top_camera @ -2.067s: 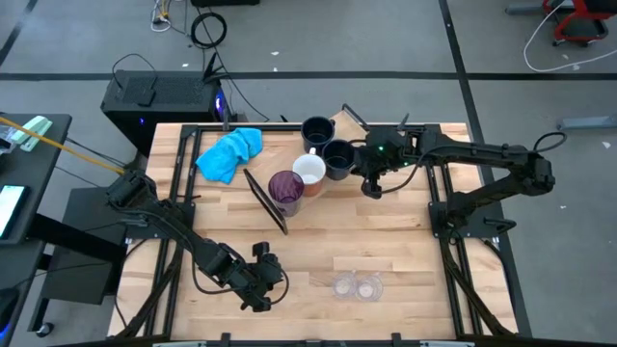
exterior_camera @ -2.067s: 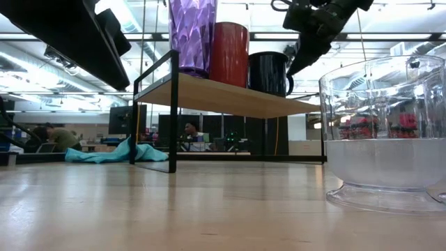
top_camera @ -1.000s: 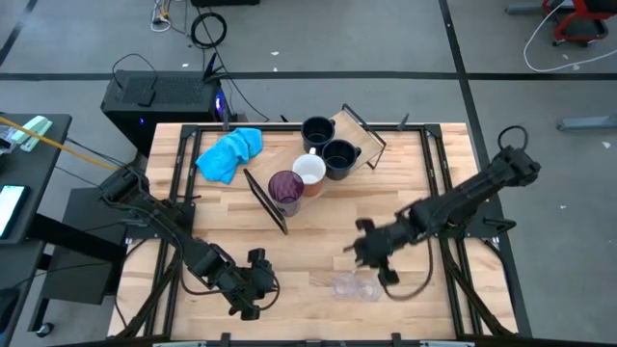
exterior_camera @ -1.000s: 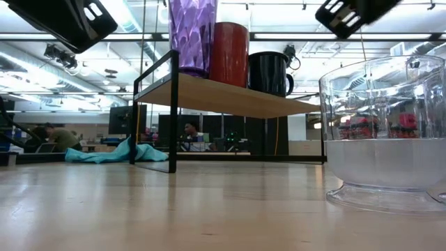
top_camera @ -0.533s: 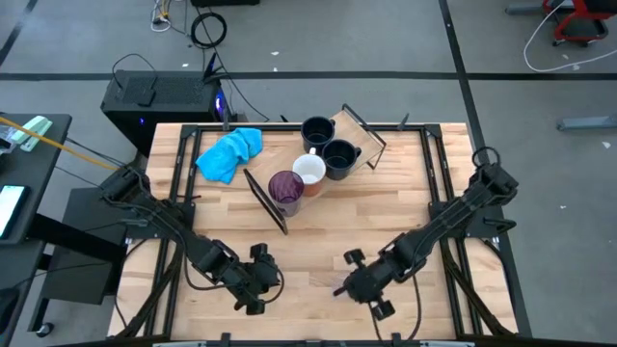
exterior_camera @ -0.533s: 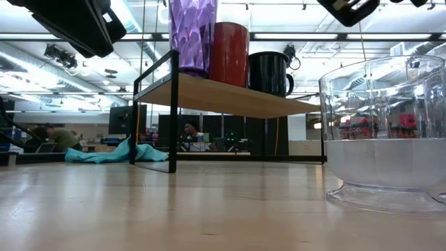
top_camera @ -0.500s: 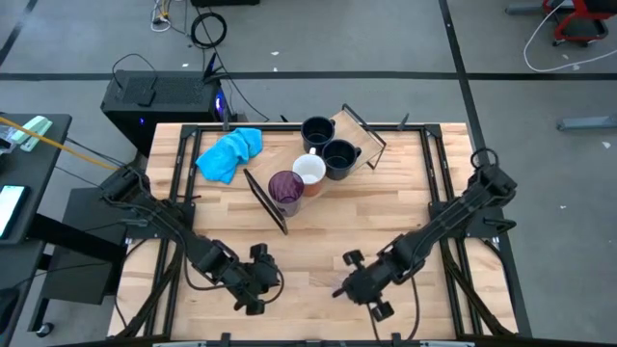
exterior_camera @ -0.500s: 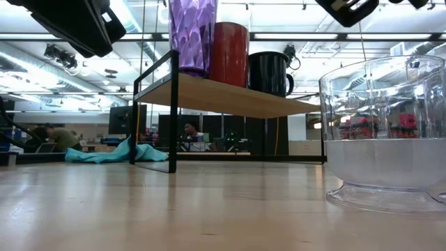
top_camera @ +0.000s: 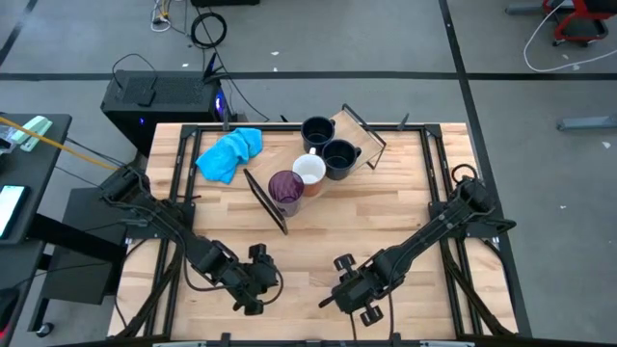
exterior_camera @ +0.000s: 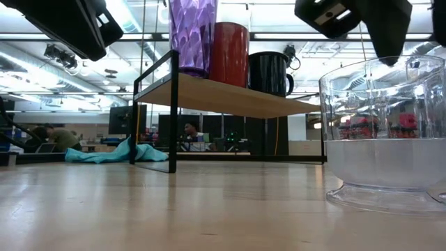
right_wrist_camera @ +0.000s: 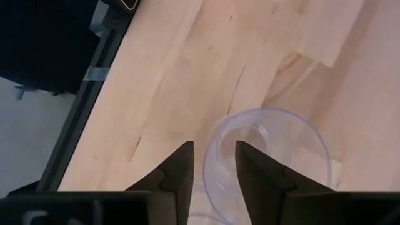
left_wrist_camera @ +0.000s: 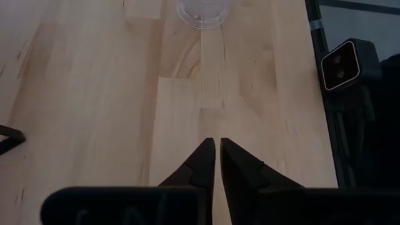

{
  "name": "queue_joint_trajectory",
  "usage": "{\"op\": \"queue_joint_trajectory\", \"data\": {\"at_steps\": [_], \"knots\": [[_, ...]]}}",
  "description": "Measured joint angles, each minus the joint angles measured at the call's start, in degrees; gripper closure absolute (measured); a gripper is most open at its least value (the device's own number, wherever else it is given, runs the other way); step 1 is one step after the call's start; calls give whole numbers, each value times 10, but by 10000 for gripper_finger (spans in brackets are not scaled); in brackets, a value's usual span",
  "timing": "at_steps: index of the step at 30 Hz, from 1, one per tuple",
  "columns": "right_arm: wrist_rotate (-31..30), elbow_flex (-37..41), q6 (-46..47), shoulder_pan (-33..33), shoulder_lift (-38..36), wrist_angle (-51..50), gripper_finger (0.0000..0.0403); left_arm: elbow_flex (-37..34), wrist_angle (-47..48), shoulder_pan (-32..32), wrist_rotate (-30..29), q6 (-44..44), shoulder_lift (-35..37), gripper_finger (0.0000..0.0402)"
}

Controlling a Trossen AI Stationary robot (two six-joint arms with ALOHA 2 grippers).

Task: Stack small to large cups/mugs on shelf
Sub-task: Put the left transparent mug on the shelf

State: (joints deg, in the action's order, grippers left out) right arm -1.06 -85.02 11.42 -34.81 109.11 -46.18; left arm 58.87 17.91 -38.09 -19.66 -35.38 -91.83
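On the shelf point(top_camera: 359, 128) stand a purple tumbler point(top_camera: 285, 188), a red mug point(top_camera: 309, 171) and two dark navy mugs point(top_camera: 338, 157) point(top_camera: 317, 130), in a row. My right gripper point(top_camera: 349, 294) hangs open near the table's front edge, over a small clear cup point(right_wrist_camera: 269, 156). One finger stands outside the cup's rim point(right_wrist_camera: 211, 150) and one above its hollow, touching nothing. In the low view this cup point(exterior_camera: 383, 139) stands upright on the tabletop. My left gripper point(left_wrist_camera: 217, 147) is shut and bare at the near left, a clear cup point(left_wrist_camera: 201, 12) ahead of it.
A bright blue cloth point(top_camera: 229, 152) lies at the far left of the table. A small camera point(left_wrist_camera: 340, 62) sits at the table's near edge. Bare planks point(top_camera: 386, 217) stretch between the shelf and the two grippers.
My right gripper has travelled from the table's middle right toward the near edge and a little leftward, coming down over the clear cups, which it now covers in the high view. The cups and the mugs on the shelf have stayed where they were.
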Motion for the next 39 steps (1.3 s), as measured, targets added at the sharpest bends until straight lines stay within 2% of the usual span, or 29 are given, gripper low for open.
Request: {"op": "queue_joint_trajectory", "data": {"at_steps": [11, 16, 23, 30, 34, 39], "knots": [[-7, 0, -23, -2, 25, 0, 284, 0, 0, 0, 0, -4, 0, 368], [-20, 0, -31, -1, 24, -1, 319, 0, 0, 0, 0, -4, 0, 371], [-21, 0, -29, 8, 19, -2, 393, 0, 0, 0, 0, 0, 0, 362], [-19, 0, -58, 25, -4, -12, 398, 0, 5, -2, -1, 45, 12, 367], [-30, 0, -55, 44, -38, -33, 399, 0, 14, -14, -23, 80, 41, 373], [-47, 1, -69, 61, -99, -56, 400, 0, 68, -35, -100, 118, 89, 378]]}}
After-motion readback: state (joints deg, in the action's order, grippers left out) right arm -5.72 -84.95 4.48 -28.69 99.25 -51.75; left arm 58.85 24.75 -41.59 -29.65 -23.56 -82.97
